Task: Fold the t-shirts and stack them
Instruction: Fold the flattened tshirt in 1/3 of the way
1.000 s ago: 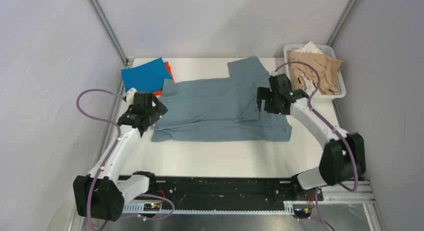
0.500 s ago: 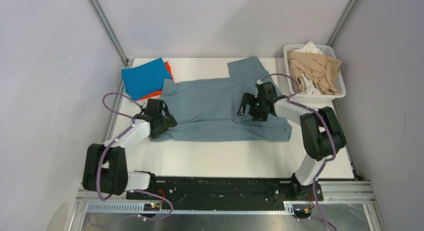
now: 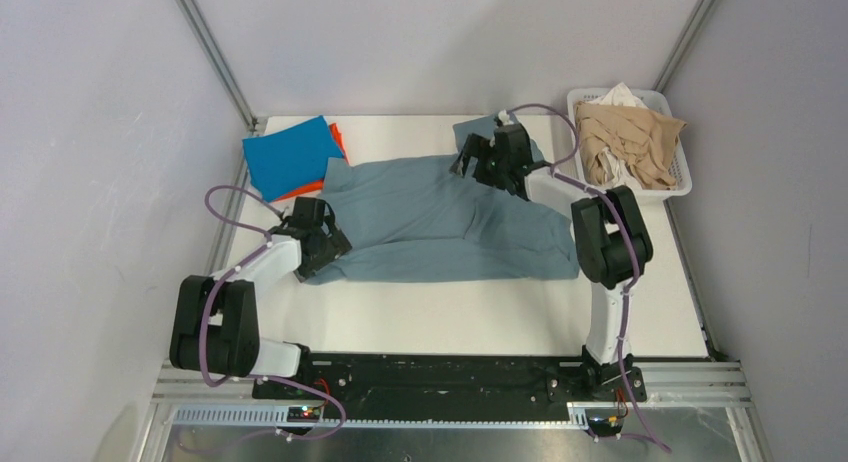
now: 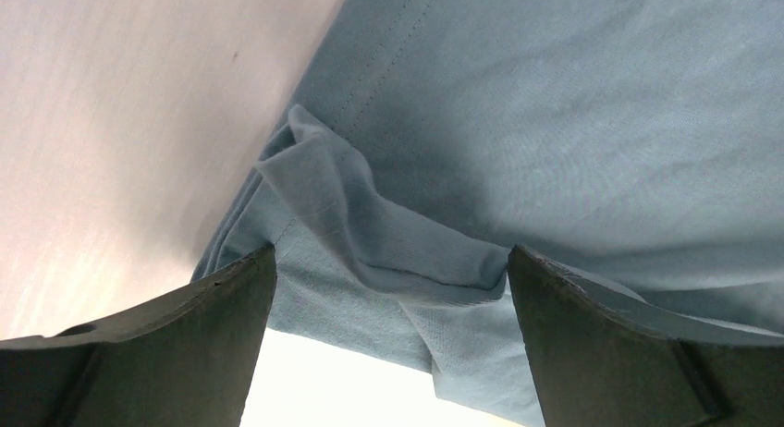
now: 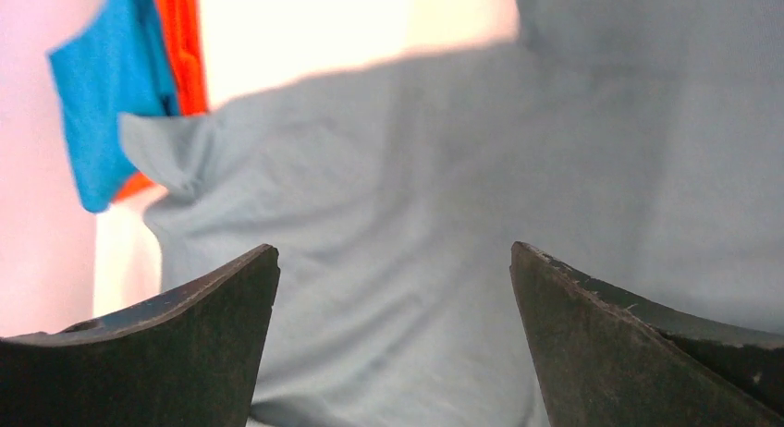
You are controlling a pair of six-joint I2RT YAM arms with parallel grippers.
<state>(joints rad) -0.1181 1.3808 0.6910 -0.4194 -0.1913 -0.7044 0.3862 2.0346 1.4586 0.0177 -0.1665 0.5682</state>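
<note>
Grey-blue t-shirt spread out, L corner bunched; both jaws wide.

The right gripper shows two dark wedge-shaped fingers at the bottom corners, spread wide with nothing pinched between them. Beyond them a large dusty grey-blue soft fabric t-shirt fills most of the view, softly wrinkled. At upper left its corner meets a bright blue fabric t-shirt lying over an orange fabric t-shirt. The pale white table surface shows at the top.
</note>
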